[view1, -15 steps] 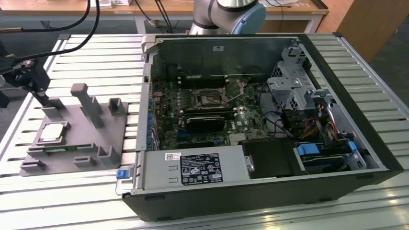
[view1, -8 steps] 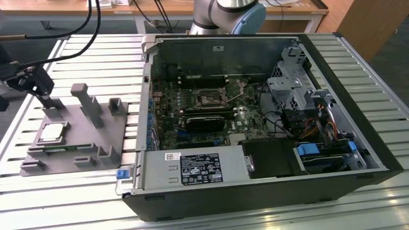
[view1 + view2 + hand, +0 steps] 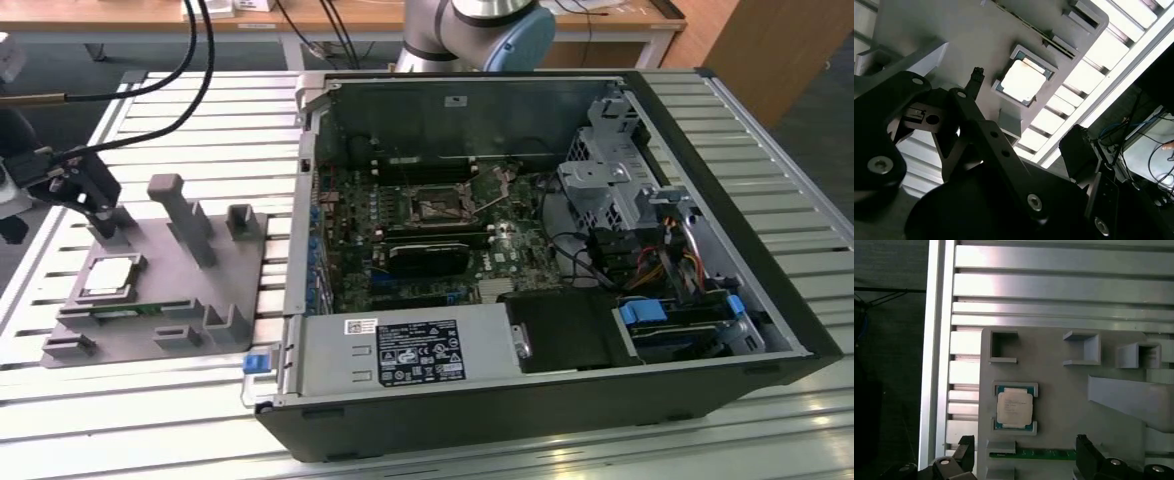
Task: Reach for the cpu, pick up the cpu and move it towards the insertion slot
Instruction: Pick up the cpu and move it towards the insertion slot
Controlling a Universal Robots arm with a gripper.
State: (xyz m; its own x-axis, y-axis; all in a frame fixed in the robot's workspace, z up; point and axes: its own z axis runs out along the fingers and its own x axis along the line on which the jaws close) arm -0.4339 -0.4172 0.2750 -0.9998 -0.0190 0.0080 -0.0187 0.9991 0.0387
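Note:
The cpu [image 3: 110, 277] is a small silvery square chip lying flat in a shallow pocket of the grey plastic fixture [image 3: 200, 300], at the exterior view's left. My gripper [image 3: 96, 215] hangs just above and behind it, apart from the chip. In both wrist views the cpu [image 3: 1014, 409] [image 3: 1024, 80] lies beyond the two black fingertips [image 3: 966, 445], which stand wide apart with nothing between them. The gripper [image 3: 1025, 447] is open. The insertion slot [image 3: 441, 207] is a dark square socket with a metal frame on the green board inside the computer case.
The open computer case [image 3: 747, 380] fills the exterior view's middle and right, with cables, a drive cage and a black block [image 3: 424, 255] below the socket. Grey posts [image 3: 180, 215] rise from the fixture. A thin green strip [image 3: 1034, 454] lies beside the cpu. Ribbed metal table [image 3: 200, 120] surrounds everything.

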